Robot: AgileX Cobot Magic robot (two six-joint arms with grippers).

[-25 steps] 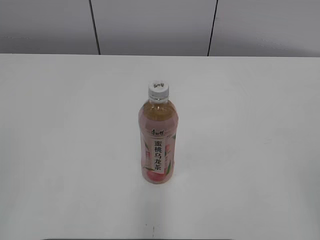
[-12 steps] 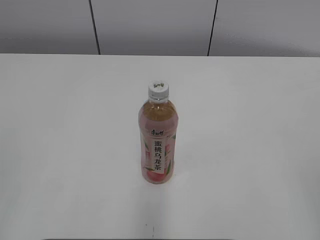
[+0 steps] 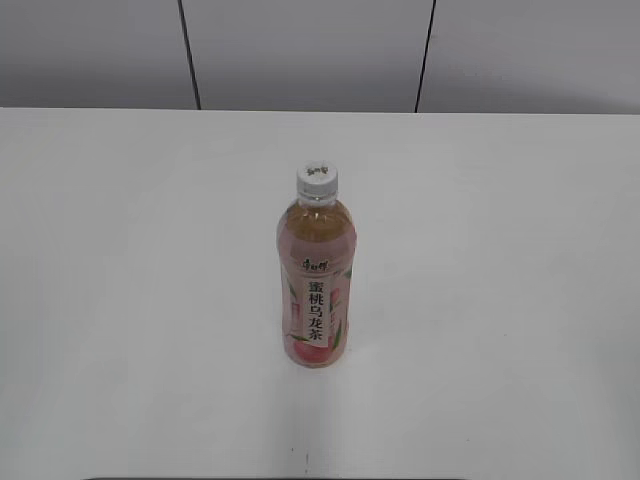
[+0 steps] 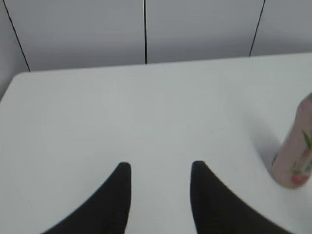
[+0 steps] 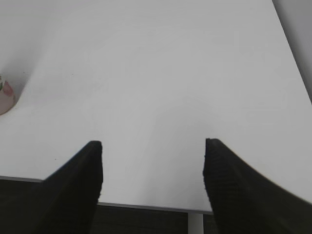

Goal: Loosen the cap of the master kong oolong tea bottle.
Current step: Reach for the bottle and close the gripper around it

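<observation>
The master kong oolong tea bottle stands upright in the middle of the white table, pink label facing me. Its white ribbed cap sits on the neck. Neither gripper shows in the exterior view. In the left wrist view my left gripper is open and empty over bare table, with the bottle's lower part at the far right edge. In the right wrist view my right gripper is open and empty near the table's front edge, and a sliver of the bottle's base shows at the far left.
The white table runs back to a grey panelled wall. In the right wrist view the table's front edge and a dark gap below it show between the fingers.
</observation>
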